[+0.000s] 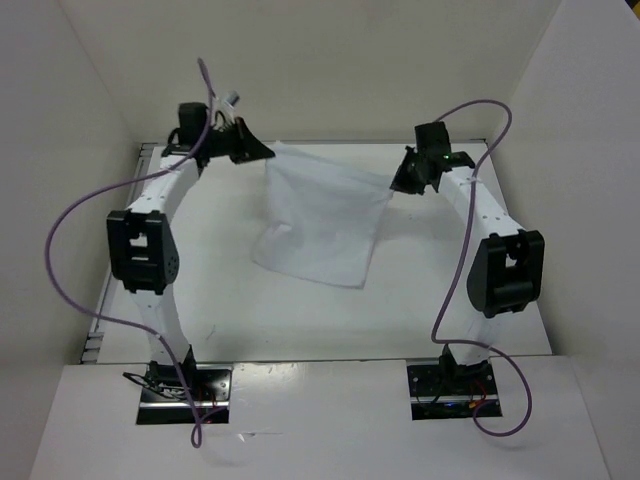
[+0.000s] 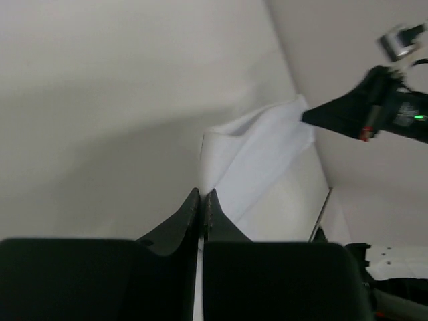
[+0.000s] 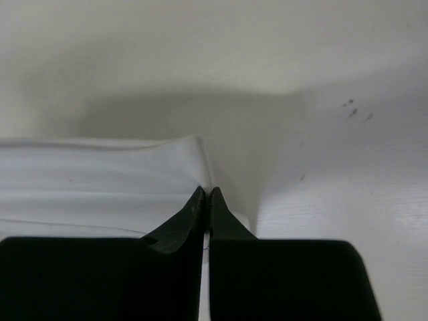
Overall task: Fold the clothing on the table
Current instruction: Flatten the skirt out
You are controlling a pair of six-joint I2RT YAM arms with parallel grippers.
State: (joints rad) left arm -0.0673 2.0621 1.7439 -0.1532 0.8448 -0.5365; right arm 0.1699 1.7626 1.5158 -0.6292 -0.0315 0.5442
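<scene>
Overhead, my left gripper [image 1: 266, 152] and right gripper [image 1: 397, 184] are each pinched shut on a far corner of the cloth [image 1: 320, 225]. They hold it lifted over the table's [image 1: 250, 320] far half, I judge to pull the top edge straight for folding. That edge runs left to right, its left end slightly farther back. The sheet slopes toward the near edge, and its lower hem seems to rest mid-table. From my left wrist, the jaws meet on a corner and the fabric stretches away to the right gripper. From my right wrist, the jaws close on the other corner, with the fabric spreading leftward in shallow creases.
</scene>
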